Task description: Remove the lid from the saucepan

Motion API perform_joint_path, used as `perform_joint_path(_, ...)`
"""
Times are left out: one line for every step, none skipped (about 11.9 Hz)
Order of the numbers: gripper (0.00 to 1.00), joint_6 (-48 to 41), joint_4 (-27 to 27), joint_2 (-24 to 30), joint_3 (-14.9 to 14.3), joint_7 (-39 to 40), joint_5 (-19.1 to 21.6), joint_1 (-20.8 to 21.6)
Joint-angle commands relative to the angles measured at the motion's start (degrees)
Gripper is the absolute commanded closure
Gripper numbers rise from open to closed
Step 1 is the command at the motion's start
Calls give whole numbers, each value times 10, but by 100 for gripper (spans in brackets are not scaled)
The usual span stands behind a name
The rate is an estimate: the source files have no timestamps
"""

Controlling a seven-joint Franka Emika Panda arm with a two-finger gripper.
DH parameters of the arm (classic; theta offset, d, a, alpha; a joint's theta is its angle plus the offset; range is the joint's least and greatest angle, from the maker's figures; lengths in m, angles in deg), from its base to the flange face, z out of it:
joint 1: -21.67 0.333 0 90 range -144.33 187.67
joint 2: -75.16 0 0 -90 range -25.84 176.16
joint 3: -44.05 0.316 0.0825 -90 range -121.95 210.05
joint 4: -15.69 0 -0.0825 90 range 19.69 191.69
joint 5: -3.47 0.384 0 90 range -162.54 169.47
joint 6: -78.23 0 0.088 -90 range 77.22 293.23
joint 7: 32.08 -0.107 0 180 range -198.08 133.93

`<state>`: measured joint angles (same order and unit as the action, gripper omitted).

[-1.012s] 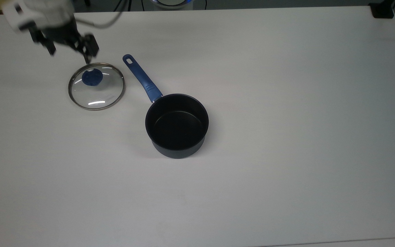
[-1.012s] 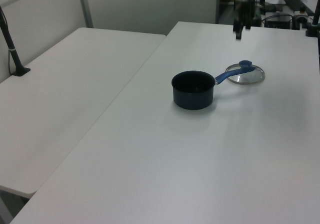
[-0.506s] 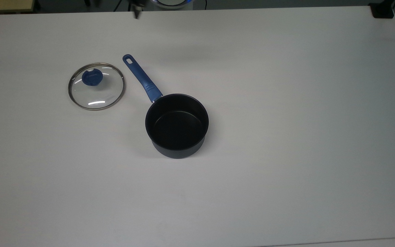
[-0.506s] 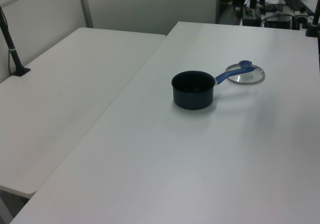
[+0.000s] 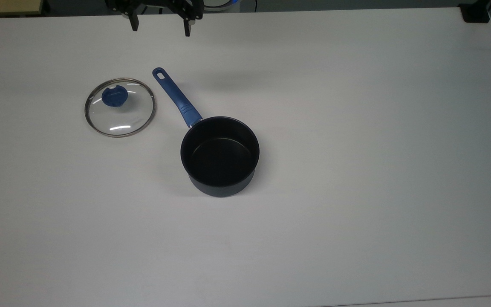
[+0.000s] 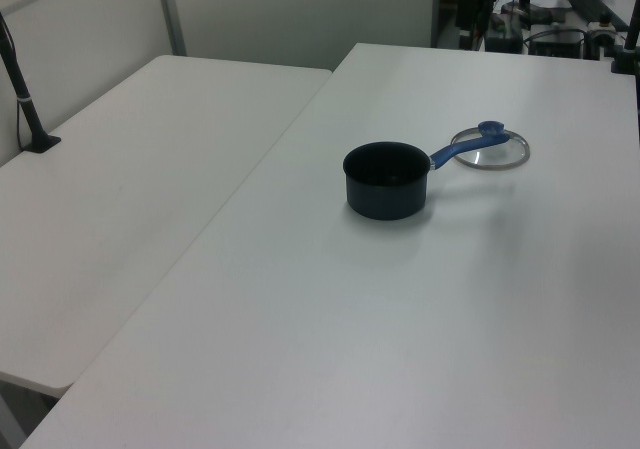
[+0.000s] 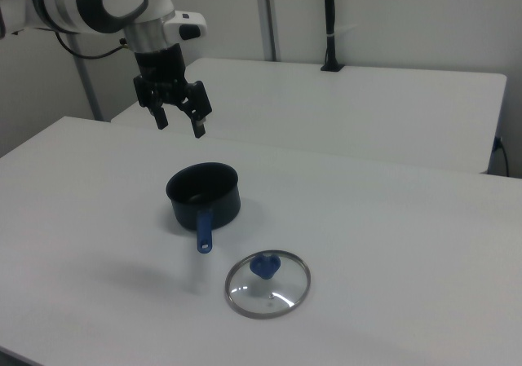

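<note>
The glass lid (image 5: 120, 107) with its blue knob lies flat on the white table (image 5: 356, 128), left of the saucepan (image 5: 220, 155) in the top view. The dark saucepan stands open, its blue handle (image 5: 176, 97) pointing towards the lid. In the right view the lid (image 7: 267, 284) lies in front of the saucepan (image 7: 203, 196), and my gripper (image 7: 179, 121) hangs open high above the table, behind the pan, holding nothing. At the top view's upper edge my gripper (image 5: 159, 25) shows its two fingers spread wide. The left view has the saucepan (image 6: 385, 179) and the lid (image 6: 491, 149) behind it.
A second white table (image 6: 120, 189) adjoins at the left view's left. A black post (image 7: 329, 24) stands on the far table in the right view. A black block (image 5: 475, 13) sits at the top view's upper right corner.
My gripper rose from just beside the lid and swung away to the table's far edge, high above it. Lid and saucepan have stayed put.
</note>
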<state>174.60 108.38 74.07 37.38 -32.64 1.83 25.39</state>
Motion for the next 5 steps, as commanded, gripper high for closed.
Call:
perform_joint_path(0, 10, 6, 11, -4, 19, -2, 1)
perform_joint_path(0, 10, 6, 12, -5, 23, -1, 1)
perform_joint_path(0, 10, 6, 12, -5, 22, -1, 1)
perform_joint_path(0, 9, 6, 12, -5, 21, -1, 2)
perform_joint_path(0, 10, 6, 12, -5, 22, -1, 1)
